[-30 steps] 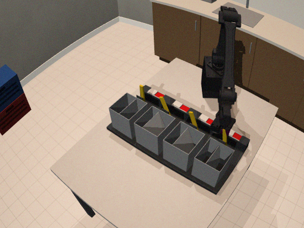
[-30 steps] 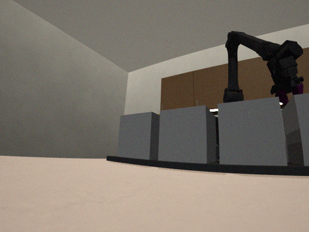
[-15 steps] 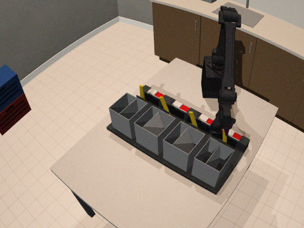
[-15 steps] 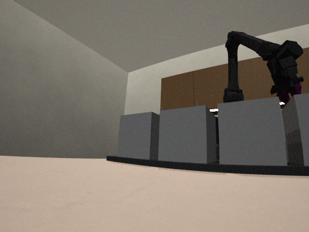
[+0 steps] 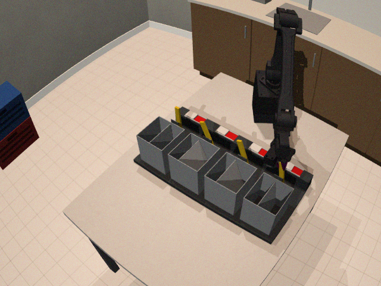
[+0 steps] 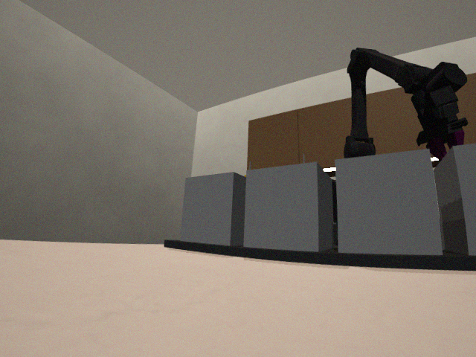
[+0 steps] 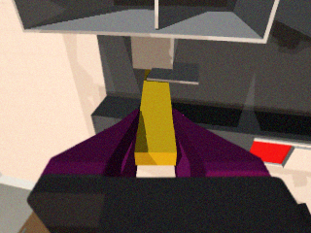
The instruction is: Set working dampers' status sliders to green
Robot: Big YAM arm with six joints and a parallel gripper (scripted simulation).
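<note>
Jaws of gripper clamped on yellow lever of the end damper on the table, best swing it gently and watch whether the blade follows

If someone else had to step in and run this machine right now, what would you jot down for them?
Tool: shut on the yellow lever of the damper nearest the table's right end.
Layout: four grey dampers in a row on a dark base, each with a yellow lever and a slider beside it.
Done: nothing marked; all four sliders, including the end one, show red beside a white cover.
Left: test each lever, slide the covers to green for working dampers only, and keep the dampers in place.
</note>
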